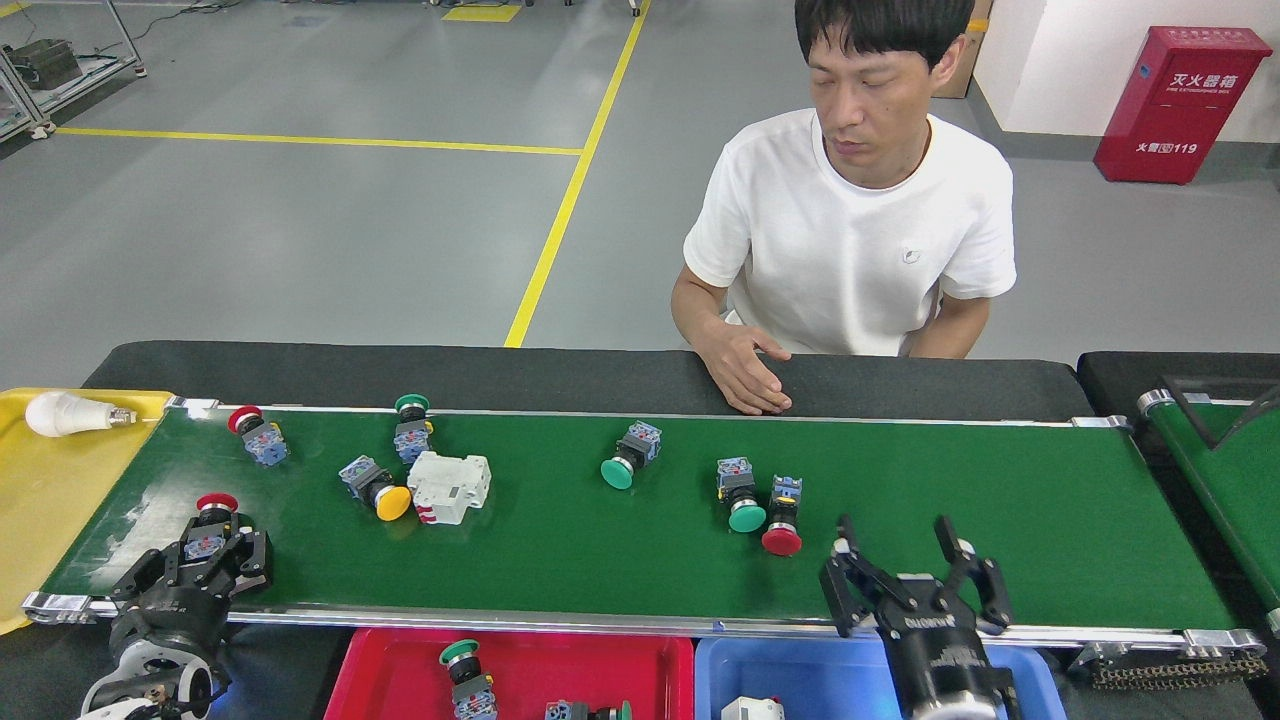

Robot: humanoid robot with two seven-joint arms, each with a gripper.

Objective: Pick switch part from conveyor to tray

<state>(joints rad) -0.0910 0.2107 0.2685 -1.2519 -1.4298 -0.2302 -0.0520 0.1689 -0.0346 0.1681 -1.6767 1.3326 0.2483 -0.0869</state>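
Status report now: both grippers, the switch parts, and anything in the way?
Left gripper shut on red switch. Right gripper open, empty, over conveyor. Loose switches on belt; person's hand at far edge.

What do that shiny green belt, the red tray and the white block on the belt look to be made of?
The conveyor looks like glossy rubber or PVC sheet: it mirrors the lights near its left end; its side rails look like bare metal. The red tray looks like moulded plastic, smooth with a dull sheen. The white block seems hard matte plastic, with crisp moulded edges. None can be told for certain by sight.
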